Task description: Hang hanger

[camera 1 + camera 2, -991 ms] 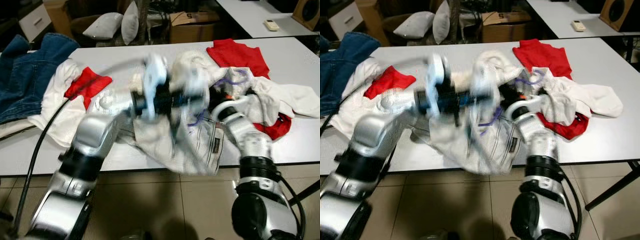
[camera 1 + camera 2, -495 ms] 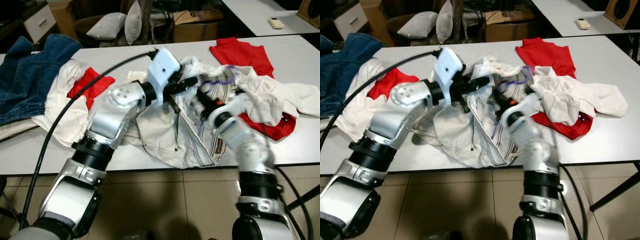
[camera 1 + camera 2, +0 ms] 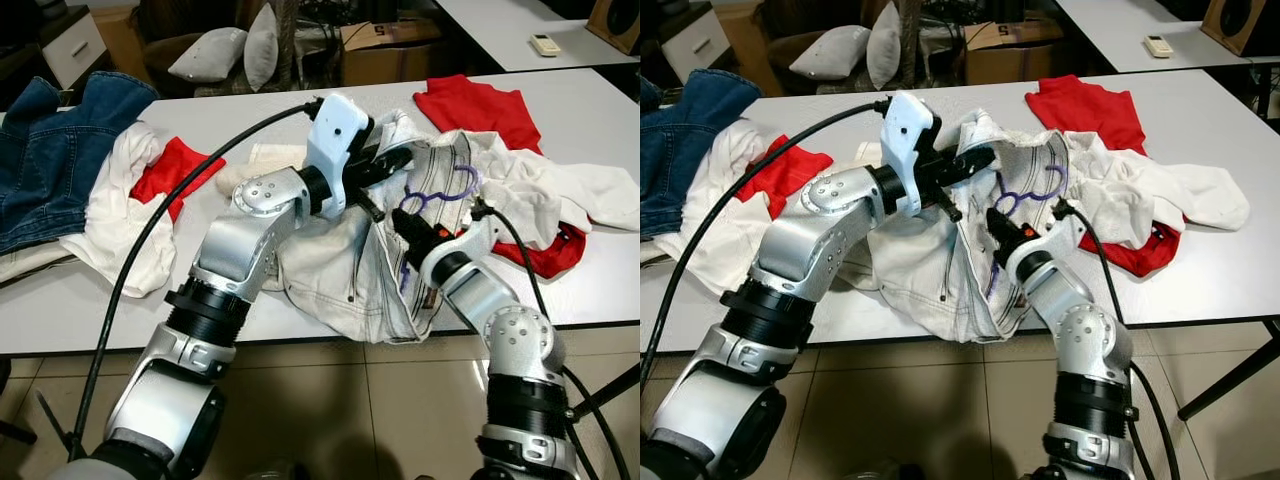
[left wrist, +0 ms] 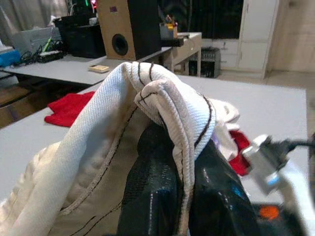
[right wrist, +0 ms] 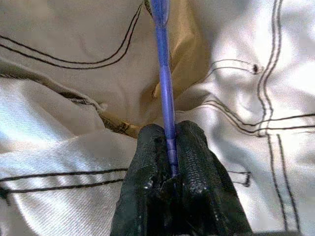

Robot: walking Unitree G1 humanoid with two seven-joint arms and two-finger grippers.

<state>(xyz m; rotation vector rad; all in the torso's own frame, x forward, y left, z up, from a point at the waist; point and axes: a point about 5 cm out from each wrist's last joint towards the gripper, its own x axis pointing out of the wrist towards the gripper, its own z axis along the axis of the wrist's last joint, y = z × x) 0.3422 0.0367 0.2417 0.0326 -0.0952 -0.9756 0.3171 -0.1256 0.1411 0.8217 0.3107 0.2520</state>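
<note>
My right gripper (image 5: 170, 162) pinches the purple hanger (image 5: 164, 83); my left gripper (image 4: 184, 162) clamps the white garment (image 4: 98, 162) beside it. Tugging apart could snag the hanger.

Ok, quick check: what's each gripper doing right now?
Left gripper: shut on the white trousers' waistband.
Right gripper: shut on the purple hanger.
</note>
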